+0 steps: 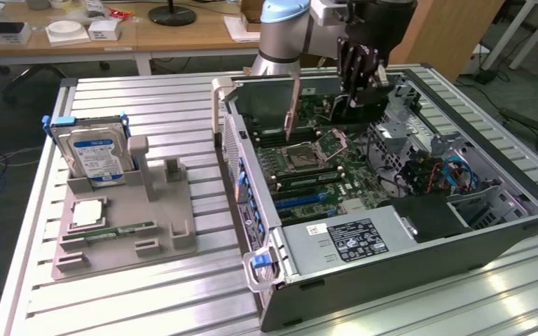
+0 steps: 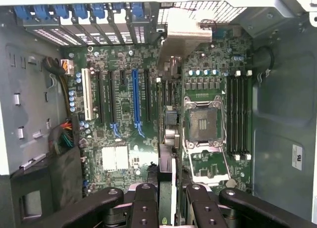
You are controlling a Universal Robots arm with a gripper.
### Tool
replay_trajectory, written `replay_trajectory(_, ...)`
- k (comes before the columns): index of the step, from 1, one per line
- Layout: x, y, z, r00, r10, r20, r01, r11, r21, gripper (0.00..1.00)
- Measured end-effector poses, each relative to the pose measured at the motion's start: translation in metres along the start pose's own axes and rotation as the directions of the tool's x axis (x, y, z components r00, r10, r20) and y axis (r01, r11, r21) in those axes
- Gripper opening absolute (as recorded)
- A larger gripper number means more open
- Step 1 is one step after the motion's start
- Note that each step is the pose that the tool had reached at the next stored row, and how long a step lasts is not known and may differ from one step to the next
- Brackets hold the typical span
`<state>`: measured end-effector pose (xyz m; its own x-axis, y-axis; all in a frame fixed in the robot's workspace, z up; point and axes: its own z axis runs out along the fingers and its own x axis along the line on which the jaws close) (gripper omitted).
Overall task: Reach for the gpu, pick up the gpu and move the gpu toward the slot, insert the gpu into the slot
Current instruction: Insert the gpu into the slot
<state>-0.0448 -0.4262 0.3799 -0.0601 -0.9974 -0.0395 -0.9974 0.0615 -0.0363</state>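
Observation:
My gripper [image 1: 363,89] hangs over the far end of the open computer case [image 1: 493,231], shut on the gpu [image 1: 370,106]. The card hangs below the fingers, above the motherboard [image 1: 321,164]. In the wrist view, the gpu [image 2: 166,171] runs edge-on away from my gripper [image 2: 166,191], with black fingers [image 2: 143,203] on either side of it. Its silver end bracket [image 2: 185,32] points at the case's rear openings. The card lies over the board between the long blue slot [image 2: 136,102] and the processor socket [image 2: 203,121]. I cannot tell whether it touches the board.
A grey fixture [image 1: 124,224] at the exterior view's left holds a silver hard drive [image 1: 96,154], a memory stick [image 1: 110,231] and a square chip [image 1: 90,212]. Inside the case are a power supply [image 1: 358,238], cables [image 1: 442,175] and blue slot clips [image 2: 79,11].

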Motion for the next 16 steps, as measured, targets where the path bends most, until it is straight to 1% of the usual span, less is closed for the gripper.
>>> replay_trajectory(4,0.0047,-0.0002,0.0012,1.0,0.0,0.0002,0.0,1.0,0.0001,0.27)
replay_trajectory(11,0.0053,0.0012,0.0032,1.0,0.0,0.0001,0.0,1.0,0.0001,0.27)
replay_trajectory(16,0.0056,0.0049,0.0043,1.0,0.0,0.0001,0.0,1.0,0.0001,0.27)
